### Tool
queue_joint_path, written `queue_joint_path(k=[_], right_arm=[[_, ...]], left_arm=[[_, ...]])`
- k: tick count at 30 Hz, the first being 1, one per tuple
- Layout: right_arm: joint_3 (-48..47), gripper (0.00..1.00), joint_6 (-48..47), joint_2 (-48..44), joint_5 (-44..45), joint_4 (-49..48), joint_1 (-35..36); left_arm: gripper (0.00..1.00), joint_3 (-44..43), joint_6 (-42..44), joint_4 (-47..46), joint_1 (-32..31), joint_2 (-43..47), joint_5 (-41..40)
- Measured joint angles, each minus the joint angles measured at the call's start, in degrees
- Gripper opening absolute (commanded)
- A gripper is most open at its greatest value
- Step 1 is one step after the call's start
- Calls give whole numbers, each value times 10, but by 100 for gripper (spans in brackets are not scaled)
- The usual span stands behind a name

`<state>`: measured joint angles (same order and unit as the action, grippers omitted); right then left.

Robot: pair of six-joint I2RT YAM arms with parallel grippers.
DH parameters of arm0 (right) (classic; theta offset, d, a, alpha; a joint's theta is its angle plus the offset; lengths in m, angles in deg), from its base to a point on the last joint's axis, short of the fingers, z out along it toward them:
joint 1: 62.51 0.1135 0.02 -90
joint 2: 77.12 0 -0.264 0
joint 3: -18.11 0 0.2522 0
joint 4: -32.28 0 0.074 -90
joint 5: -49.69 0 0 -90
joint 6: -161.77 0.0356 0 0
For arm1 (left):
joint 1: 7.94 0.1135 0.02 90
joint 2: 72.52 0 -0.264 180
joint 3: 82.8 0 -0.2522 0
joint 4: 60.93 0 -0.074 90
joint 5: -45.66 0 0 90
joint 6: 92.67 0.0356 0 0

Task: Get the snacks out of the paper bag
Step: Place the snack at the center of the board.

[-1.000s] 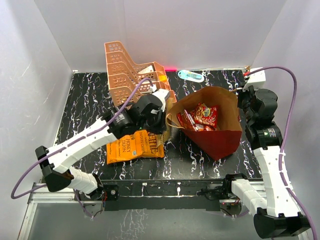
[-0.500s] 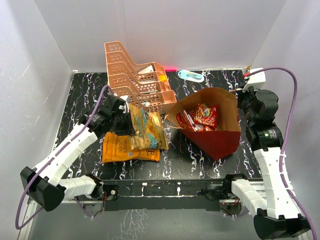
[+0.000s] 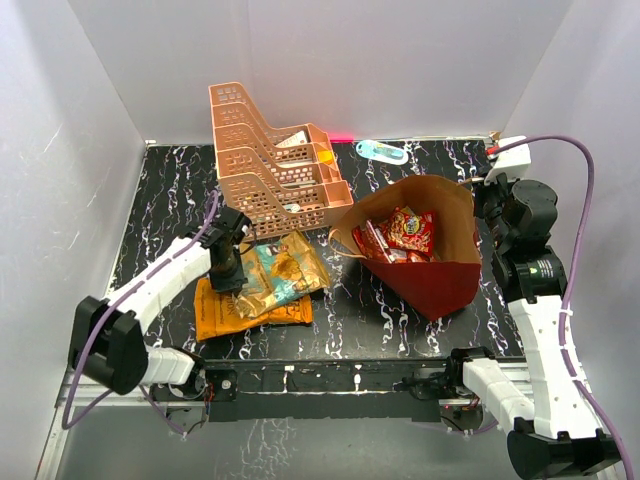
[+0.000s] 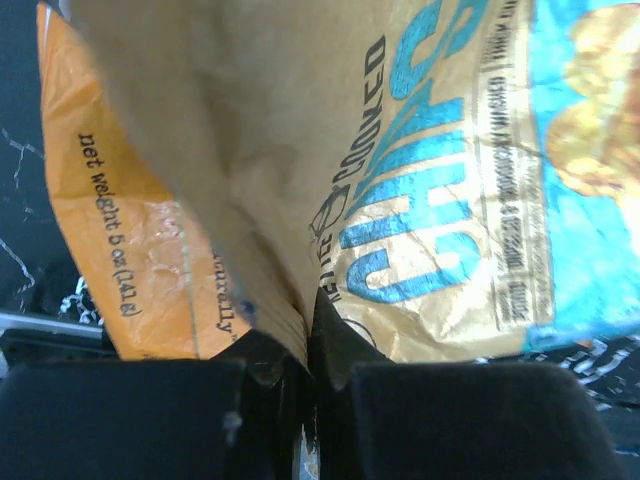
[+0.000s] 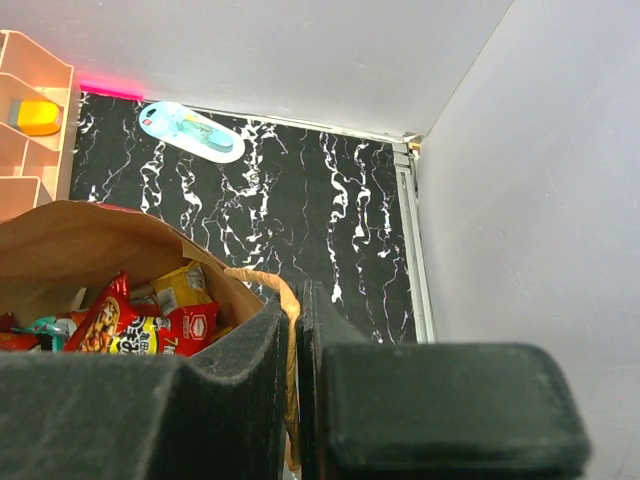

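Paper bag [image 3: 432,280], mouth open; right gripper [image 5: 297,340] pinched together on its right handle. Peach rack [image 3: 270,170], behind-left of the bag. Orange chip bag [image 3: 215,315], flat, well left of it. Tan-gold chip bag [image 3: 285,272], overlapping the orange one on the side nearer the paper bag, clamped in left gripper [image 3: 228,272]. Red packets [image 3: 408,230], inside the paper bag. Flat light-blue pack, behind it.

Your white left arm [image 3: 160,285] reaches forward, its black two-finger left gripper [image 4: 310,348] pointing down, jaws pinched together. Your white right arm [image 3: 545,330] stretches up the right side, its black right gripper [image 5: 298,322] clamped tight too.
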<state>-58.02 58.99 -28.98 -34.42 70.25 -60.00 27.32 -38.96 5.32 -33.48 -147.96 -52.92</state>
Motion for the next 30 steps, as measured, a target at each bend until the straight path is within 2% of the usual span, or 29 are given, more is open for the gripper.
queue_joint_path(k=[5, 7, 10, 14, 17, 20, 27, 30], right_arm=[[0, 8, 0, -2, -10, 0, 0], [0, 8, 0, -2, -14, 0, 0], [0, 8, -3, -5, -17, 2, 0], [0, 8, -6, -9, -21, 5, 0], [-1, 8, -9, -10, -24, 6, 0], [-1, 8, -15, -11, -34, 11, 0], [-1, 8, -43, -29, -104, 22, 0], [7, 8, -51, -51, -152, 24, 0]], left_arm=[[26, 16, -13, 6, 25, -47, -3], [40, 23, -19, 4, 33, -50, 5], [55, 33, -28, 8, 40, -44, 9], [68, 32, -44, 23, 41, -8, 3], [72, 14, -59, 39, 43, 33, -5], [88, -6, -72, 45, 44, 78, -9], [92, -39, -80, 39, 44, 170, 11], [98, -44, -66, -8, 44, 205, 65]])
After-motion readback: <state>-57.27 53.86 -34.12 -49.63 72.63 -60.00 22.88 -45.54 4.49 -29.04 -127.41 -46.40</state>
